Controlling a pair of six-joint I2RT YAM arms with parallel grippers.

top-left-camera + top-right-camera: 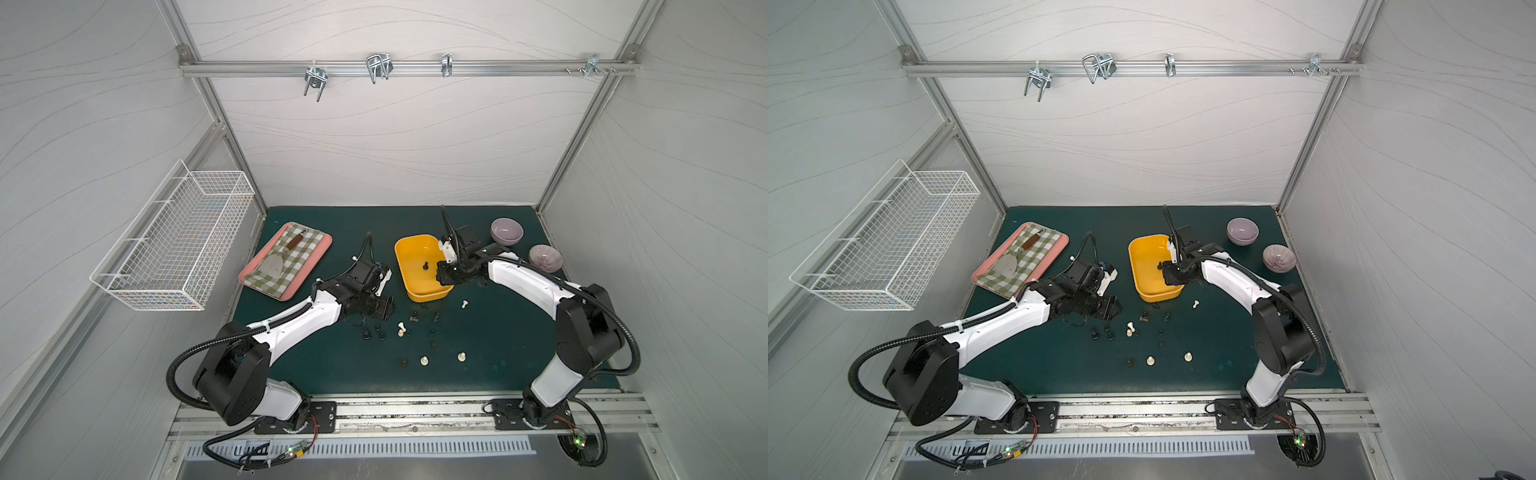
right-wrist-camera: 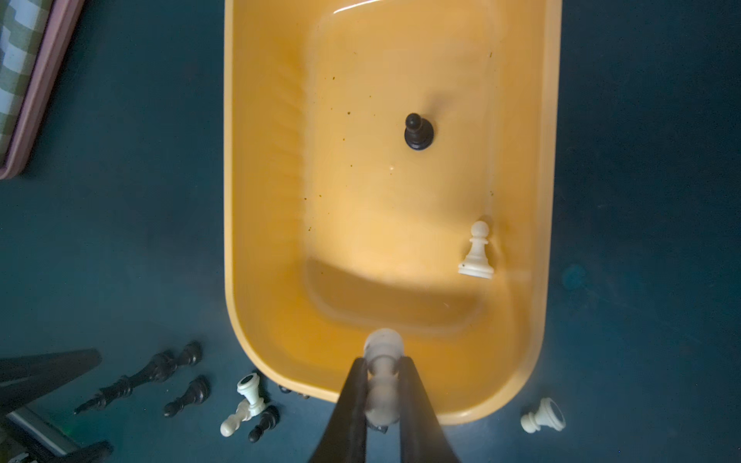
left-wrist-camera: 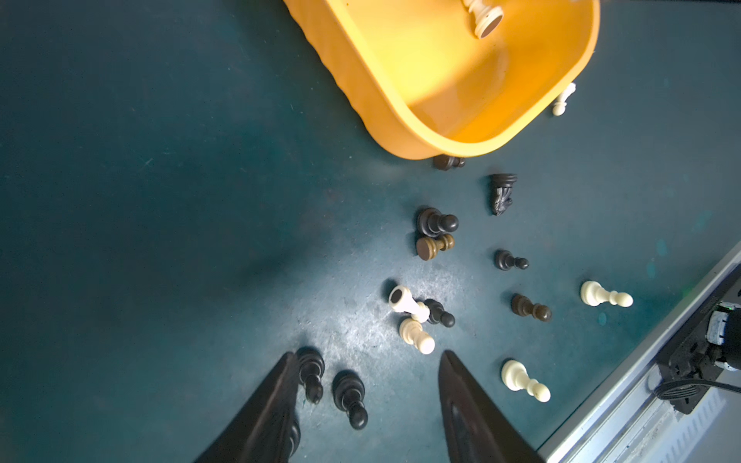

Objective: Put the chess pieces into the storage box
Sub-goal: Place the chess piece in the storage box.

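The right end effector (image 2: 383, 366) is pinched tight on a cream pawn (image 2: 383, 346). It holds the pawn over the box (image 2: 228, 200), just inside the rim at the end nearer the arm bases. The pawn's wide base pokes out past the fingertips and looks blurred.

The box sits toward the back of the green surface (image 1: 332, 365), right of the middle. Inside it a black pawn (image 2: 418, 132) stands upright near the middle of the floor. A second cream pawn (image 2: 477, 250) is close against one long wall; I can't tell whether it stands or lies.

The left end effector (image 3: 369, 354) hangs low over the surface with its jaws about half apart and nothing between them. One finger (image 3: 280, 385) is right beside a dark piece (image 3: 310, 373), though I can't say if they touch.

The rest of the pieces (image 1: 401, 328) are scattered on the surface in front of the box, between the two arms. Dark and cream ones are mixed, some standing and some tipped over. One dark piece (image 3: 448, 162) lies right against the foot of the box.

A pink tray (image 1: 245, 276) lies to the left. Two bowls (image 1: 506, 231) sit at the back right.
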